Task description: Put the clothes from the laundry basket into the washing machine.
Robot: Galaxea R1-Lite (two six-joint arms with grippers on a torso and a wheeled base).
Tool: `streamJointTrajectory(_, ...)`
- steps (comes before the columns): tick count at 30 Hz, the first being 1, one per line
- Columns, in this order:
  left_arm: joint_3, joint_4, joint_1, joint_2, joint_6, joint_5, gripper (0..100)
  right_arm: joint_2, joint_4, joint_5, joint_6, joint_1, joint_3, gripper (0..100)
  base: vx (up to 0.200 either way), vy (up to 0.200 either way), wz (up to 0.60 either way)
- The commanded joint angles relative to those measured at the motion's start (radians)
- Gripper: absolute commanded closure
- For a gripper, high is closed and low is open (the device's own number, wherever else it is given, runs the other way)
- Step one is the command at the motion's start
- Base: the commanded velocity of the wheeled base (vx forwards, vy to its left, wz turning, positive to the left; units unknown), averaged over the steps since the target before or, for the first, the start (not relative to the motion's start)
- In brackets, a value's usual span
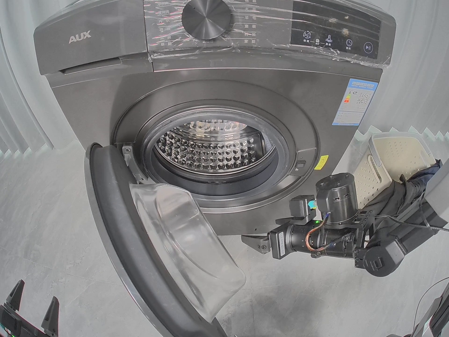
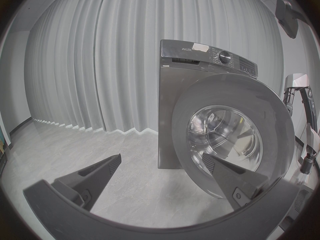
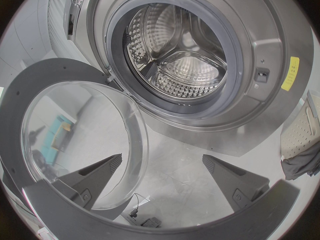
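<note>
The grey washing machine [image 1: 93, 85] stands in front of me with its round door [image 1: 121, 239] swung wide to the left. Its steel drum [image 1: 210, 148] holds nothing. A white laundry basket [image 1: 397, 155] sits on the floor at the machine's right, with dark clothes [image 1: 397, 197] draped over its near rim. My right gripper [image 1: 252, 242] hovers low before the machine's lower right, left of the basket, open and empty [image 3: 161, 160]. In its wrist view the drum [image 3: 176, 60] lies ahead and the dark clothes [image 3: 301, 162] hang at the side. My left gripper [image 1: 35, 291] hangs low at the far left, open and empty [image 2: 161, 160].
The open door [image 3: 83, 130] juts out over the floor between the two arms. White curtains [image 2: 83, 67] hang behind and beside the machine. A cable and a small dark object [image 3: 146, 221] lie on the pale tiled floor under the right gripper.
</note>
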Motion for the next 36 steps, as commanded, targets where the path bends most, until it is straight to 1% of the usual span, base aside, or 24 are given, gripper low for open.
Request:
streamJointTrajectory(1,0.015,-0.001,0.0,-0.012,0.0,0.0,0,0.048,-0.002,-0.012,0.001,0.029,-0.011,0,0.0,0.0,0.0)
streamJointTrajectory(6,0.015,0.001,0.0,-0.012,0.0,-0.001,0,0.045,-0.002,-0.012,0.008,0.069,0.0,0,0.0,0.0,0.0)
streamJointTrajectory(9,0.015,0.001,0.0,-0.012,0.0,-0.001,0,0.036,-0.004,-0.012,0.034,0.103,0.003,0,0.0,0.0,0.0)
streamJointTrajectory(10,0.015,0.001,0.0,-0.012,0.0,-0.001,0,0.036,-0.004,-0.012,0.034,0.103,0.003,0,0.0,0.0,0.0)
streamJointTrajectory(11,0.015,-0.001,0.0,-0.012,0.0,0.0,0,0.031,-0.005,-0.013,0.048,0.092,-0.008,0,0.0,0.0,0.0)
streamJointTrajectory(13,0.015,-0.001,-0.001,-0.012,0.0,0.0,0,0.031,-0.012,-0.013,0.051,0.083,-0.026,0,0.0,0.0,0.0)
streamJointTrajectory(19,0.015,-0.001,0.0,-0.012,0.0,0.0,0,0.049,-0.03,-0.013,0.05,0.054,-0.057,0,-0.2,0.0,0.0)
streamJointTrajectory(22,0.015,-0.001,-0.001,-0.012,0.0,0.0,0,0.106,-0.039,-0.013,0.051,0.054,-0.091,0,0.0,0.0,0.0)
streamJointTrajectory(25,0.015,-0.001,0.0,-0.012,0.0,0.0,0,0.126,-0.061,-0.013,0.048,0.054,-0.103,0,0.0,0.0,0.0)
streamJointTrajectory(30,0.015,-0.001,-0.001,-0.012,0.0,-0.001,0,0.171,-0.067,-0.013,0.047,0.069,-0.129,0,0.0,0.0,0.0)
streamJointTrajectory(36,0.015,-0.001,-0.001,-0.012,0.0,-0.001,0,0.184,-0.07,-0.012,0.051,0.11,-0.147,0,0.0,0.0,0.0)
